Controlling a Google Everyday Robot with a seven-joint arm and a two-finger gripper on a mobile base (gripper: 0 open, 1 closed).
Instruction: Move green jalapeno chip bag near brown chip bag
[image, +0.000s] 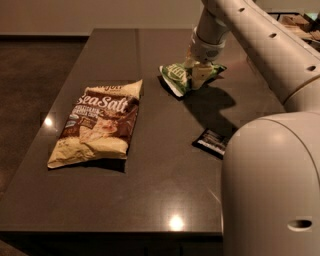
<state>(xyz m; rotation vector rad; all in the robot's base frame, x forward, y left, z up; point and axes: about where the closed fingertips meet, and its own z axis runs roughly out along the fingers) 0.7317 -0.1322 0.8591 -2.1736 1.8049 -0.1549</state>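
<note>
Camera view: dark glossy tabletop (165, 175) w/ a couple of bright light spots near the front edge and left side.

The brown chip bag (97, 122) lies flat on the left part of the table. Its white "Sea Salt" lettering is toward the far end, and the cream-yellow end points to the front-left corner.

The green jalapeno chip bag (179, 76) sits farther back, approx mid-table, behind & to the right of the brown chip bag and well apart from it. Its white end w/ oval logo faces left-front. A crinkled green tail sticks out on the right side of the gripper. There's a dark shadow under the bag's left edge; can't tell if that edge touches the table.

The gripper (198, 75) comes down from above onto the right half of the green bag. One pale finger (201, 77) shows in front of the bag, and the bag's right part is between the closing fingers, not yet pinched.

The white arm (260, 40) runs from the top centre down to the right, into the big rounded robot body (270, 190) filling the lower right.

A small black wrapped bar (212, 141) lies flat, front-right of the green bag and just beside the robot body. The arm's shadow falls on the table between the bar & the green bag
</note>
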